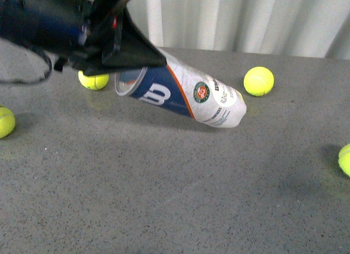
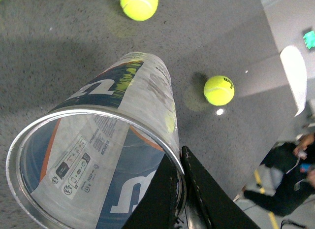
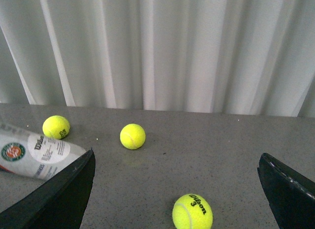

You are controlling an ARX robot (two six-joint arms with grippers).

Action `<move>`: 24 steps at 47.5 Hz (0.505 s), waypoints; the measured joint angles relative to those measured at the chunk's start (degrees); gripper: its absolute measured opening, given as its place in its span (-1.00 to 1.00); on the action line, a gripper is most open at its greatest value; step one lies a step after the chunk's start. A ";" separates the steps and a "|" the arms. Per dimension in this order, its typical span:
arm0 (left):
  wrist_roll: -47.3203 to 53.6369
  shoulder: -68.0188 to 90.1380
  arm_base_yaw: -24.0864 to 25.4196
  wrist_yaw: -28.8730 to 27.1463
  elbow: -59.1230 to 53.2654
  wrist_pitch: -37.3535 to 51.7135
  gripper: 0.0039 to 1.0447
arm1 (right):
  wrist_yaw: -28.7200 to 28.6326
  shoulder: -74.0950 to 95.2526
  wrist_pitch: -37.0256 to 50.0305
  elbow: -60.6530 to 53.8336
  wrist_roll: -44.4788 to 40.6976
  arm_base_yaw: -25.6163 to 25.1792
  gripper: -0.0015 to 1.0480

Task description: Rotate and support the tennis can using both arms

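- Left gripper [image 1: 143, 56]: clamped on the tennis can [image 1: 186, 90] at its open mouth, with one finger [image 2: 157, 199] inside the metal rim [image 2: 98, 110] and the other outside against the wall. I judge the rim was chosen because it is the stiffest place to pinch and gives a lever for turning the tube
- Tennis can: tilted, mouth end raised under the left arm. The white closed end is lower and appears to rest on the table [image 1: 164, 210], a little right of centre. The label and round green logo face up, and looking through the mouth, I see no balls inside
- Right gripper [image 3: 176, 157]: jaws spread wide with nothing between them, hovering over the table, well apart from the can. Only the can's closed end shows at the edge of its wrist view. I read it as free to come in under or beside that low end as the supporting hand
- Step in hand, as I judge it: the lift-and-rotate is under way on one arm only, and the two-arm support is not yet made
- Risk: a pinch on one thin wall may let the can swing or slip, and the base could skid on the smooth grey top
- Tennis balls [image 1: 258, 81]: four loose in the front view. One is just behind the raised mouth, one lies beyond the closed end, and one sits at each side edge. None touches the can
- Curtain [image 3: 172, 51]: pale pleats behind the table's far edge
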 joint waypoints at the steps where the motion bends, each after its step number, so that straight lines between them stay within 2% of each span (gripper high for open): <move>1: 2.25 -0.61 -0.33 -0.15 2.56 -4.42 -0.94 | 0.00 0.00 0.00 0.00 0.00 0.00 0.86; 4: 8.76 -1.18 -1.31 -2.01 9.51 -15.04 -0.94 | 0.02 0.00 0.00 0.00 0.00 0.00 0.86; 9: 25.35 1.84 -5.33 -12.98 29.33 -42.42 -0.94 | 0.02 0.00 0.00 0.00 0.00 0.00 0.86; 12: 32.70 5.49 -7.65 -19.89 39.54 -53.94 -0.94 | 0.00 0.00 0.00 0.00 0.00 0.00 0.86; 15: 37.79 8.41 -9.09 -25.00 45.77 -59.65 -0.94 | 0.02 0.00 0.00 0.00 0.00 0.00 0.86; 20: 46.90 14.86 -11.56 -37.22 55.36 -65.48 -0.94 | 0.02 0.00 0.00 0.00 0.00 0.00 0.86; 24: 49.22 17.35 -12.57 -40.26 56.33 -65.85 -0.94 | 0.02 0.00 0.00 0.00 0.00 0.00 0.86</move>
